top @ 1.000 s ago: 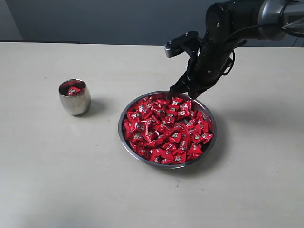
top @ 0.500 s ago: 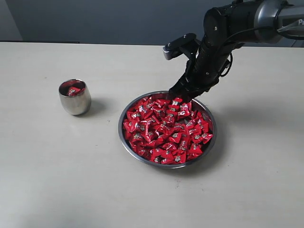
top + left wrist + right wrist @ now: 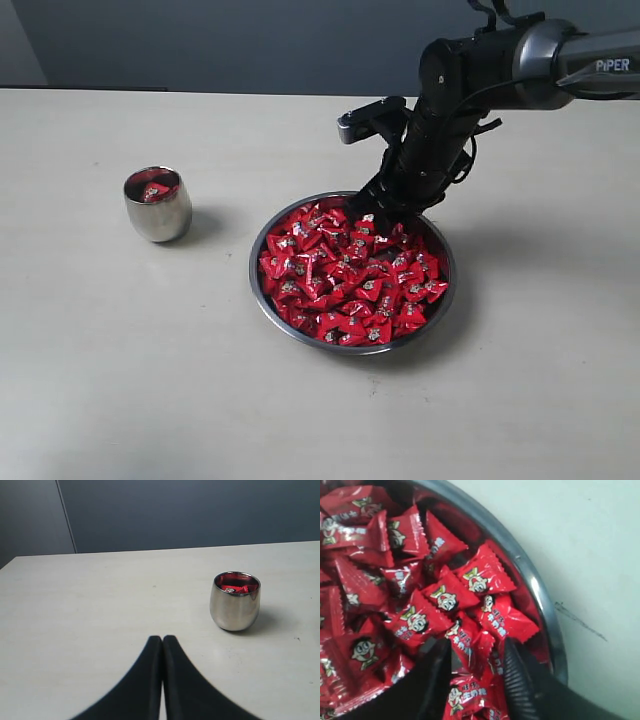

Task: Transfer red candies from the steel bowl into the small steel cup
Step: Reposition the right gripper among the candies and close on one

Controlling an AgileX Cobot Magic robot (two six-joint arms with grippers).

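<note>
The right jaws are dug into the red candies (image 3: 350, 280) at the far edge of the steel bowl (image 3: 253, 272), standing parted with 1 candy between them, not visibly pinched. The left jaws are pressed together on nothing, facing the small steel cup (image 3: 157, 212). The cup holds a few candies and stands on the counter (image 3: 150, 380) left of the bowl.

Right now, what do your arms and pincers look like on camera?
The right arm is glossy black with a grey link lettered PiPER in white, and thin black cables alongside. The right pincer and left pincer have smooth black tapered fingers.
</note>
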